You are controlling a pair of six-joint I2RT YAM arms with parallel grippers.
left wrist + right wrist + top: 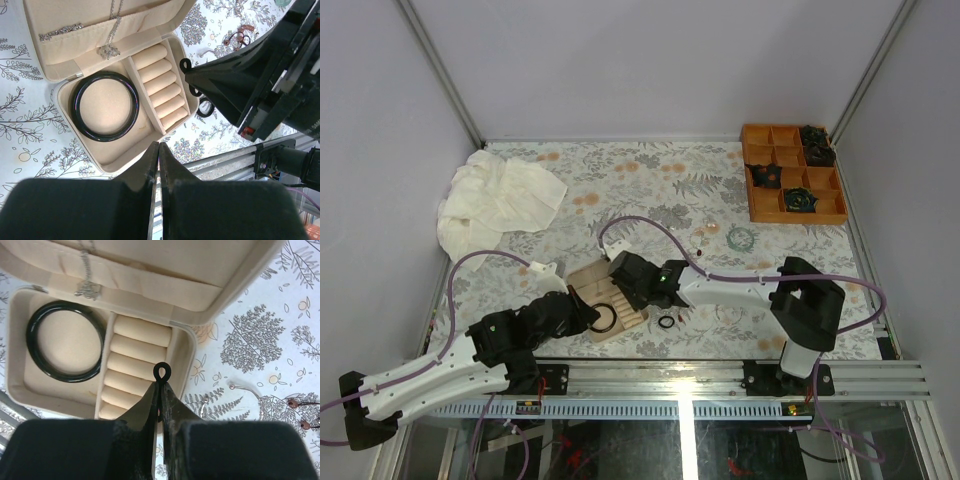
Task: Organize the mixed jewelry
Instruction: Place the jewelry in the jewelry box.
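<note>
One black ring partly hidden btwn R fingers; box lid cropped.

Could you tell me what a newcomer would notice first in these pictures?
The open box at centre, a black bangle lying in its big compartment. Over it the right gripper pinches a small black ring. An orange tray sits far right, a white cloth far left.
</note>
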